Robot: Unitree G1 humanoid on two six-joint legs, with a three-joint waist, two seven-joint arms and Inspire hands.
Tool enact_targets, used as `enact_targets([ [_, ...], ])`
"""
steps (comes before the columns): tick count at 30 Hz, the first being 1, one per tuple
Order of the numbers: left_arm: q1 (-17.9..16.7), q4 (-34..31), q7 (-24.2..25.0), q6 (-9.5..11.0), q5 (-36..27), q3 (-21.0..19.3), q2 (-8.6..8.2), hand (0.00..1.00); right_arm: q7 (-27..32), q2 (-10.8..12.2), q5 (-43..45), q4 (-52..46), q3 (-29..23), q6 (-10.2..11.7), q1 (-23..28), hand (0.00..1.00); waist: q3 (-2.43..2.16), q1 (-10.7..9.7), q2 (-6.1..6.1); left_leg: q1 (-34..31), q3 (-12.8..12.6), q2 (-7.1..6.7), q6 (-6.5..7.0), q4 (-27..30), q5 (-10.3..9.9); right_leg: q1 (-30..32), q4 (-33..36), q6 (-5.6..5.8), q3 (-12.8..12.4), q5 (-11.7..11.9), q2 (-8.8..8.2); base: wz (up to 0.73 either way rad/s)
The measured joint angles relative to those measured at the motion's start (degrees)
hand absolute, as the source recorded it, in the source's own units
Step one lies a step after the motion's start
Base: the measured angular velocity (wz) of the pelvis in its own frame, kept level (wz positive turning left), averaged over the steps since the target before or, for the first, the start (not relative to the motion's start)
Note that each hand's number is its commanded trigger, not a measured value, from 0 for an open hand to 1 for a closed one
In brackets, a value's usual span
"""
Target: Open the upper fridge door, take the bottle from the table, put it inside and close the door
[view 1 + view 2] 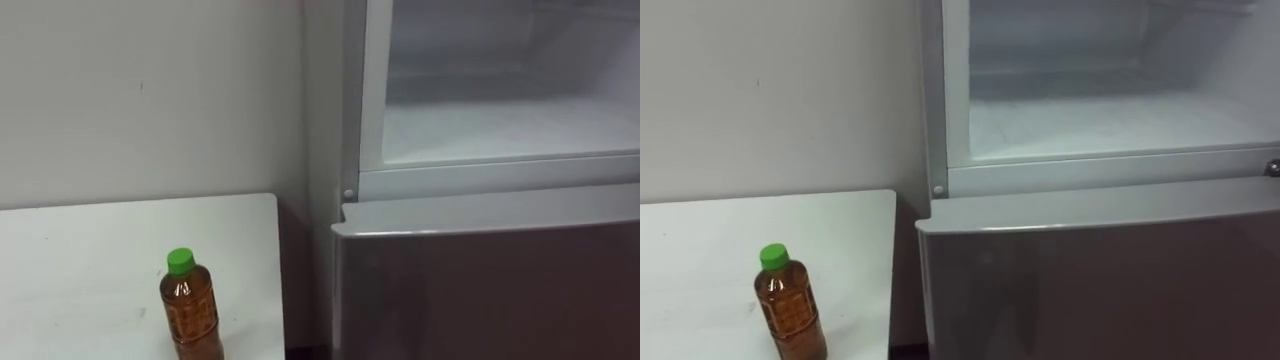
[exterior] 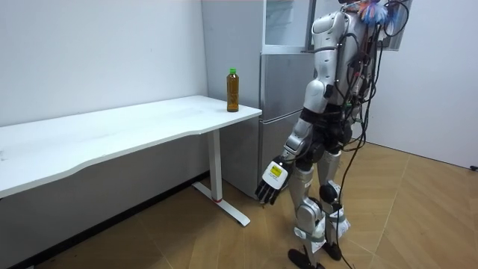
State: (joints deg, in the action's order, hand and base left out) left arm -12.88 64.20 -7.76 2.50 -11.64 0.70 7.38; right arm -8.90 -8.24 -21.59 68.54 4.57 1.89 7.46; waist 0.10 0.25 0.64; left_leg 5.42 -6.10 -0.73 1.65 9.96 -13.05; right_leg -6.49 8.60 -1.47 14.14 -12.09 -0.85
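Amber liquid and a green cap mark the bottle (image 1: 190, 310), which I see at the lower left of the left eye view. It stands upright on the white surface (image 1: 90, 260), and its base is cut off by the bottom edge of the frame. It is close to the surface's right-hand edge, the end next to the fridge. A narrow dark gap separates that edge from the fridge's side. A plain pale wall (image 1: 150, 90) fills the upper left.

Across the upper right of the frame the upper fridge compartment (image 1: 500, 120) is open to my view, showing its white inner walls and white floor behind a pale frame. Below it, in the lower right, the grey lower door (image 1: 490, 290) is closed.

In the room view the robot stands upright on the wooden floor (image 2: 187, 239) in front of the fridge, right of centre in the frame. Its back is turned toward the room view's right. The bottle is left of it in the frame, on the far corner of the surface just beside the fridge.

The left hand (image 2: 272, 181) hangs low at the end of a lowered arm, about level with the robot's thigh and below the height of the surface. Its fingers are loose and point downward, and they grasp nothing. The bottle is well apart from this hand, higher and further left in the frame. Nothing touches it.
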Motion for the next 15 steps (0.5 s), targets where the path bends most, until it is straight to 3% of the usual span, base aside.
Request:
enact_targets([
  [11, -0.16, 0.17, 2.15, 1.07, -0.07, -1.66, 0.08, 0.0, -0.01, 0.17, 7.01, -7.29, 0.41, 0.1, 0.32, 0.0, -0.12, 0.43, 0.3, -0.82, -0.25, 0.04, 0.01, 0.9, 0.01, 0.59, 0.33, -0.05, 0.05, 0.05, -0.05, 0.02],
  [15, 0.12, 0.16, 3.37, 2.27, -0.08, -2.34, 0.08, 0.0, -0.12, 0.14, 10.74, -20.21, 0.42, 0.04, 2.29, 0.0, -0.33, 1.29, 0.66, -0.9, -0.43, 0.14, 0.02, 1.01, 0.01, 1.08, 0.51, -0.08, -0.26, 0.07, -0.04, -0.04],
])
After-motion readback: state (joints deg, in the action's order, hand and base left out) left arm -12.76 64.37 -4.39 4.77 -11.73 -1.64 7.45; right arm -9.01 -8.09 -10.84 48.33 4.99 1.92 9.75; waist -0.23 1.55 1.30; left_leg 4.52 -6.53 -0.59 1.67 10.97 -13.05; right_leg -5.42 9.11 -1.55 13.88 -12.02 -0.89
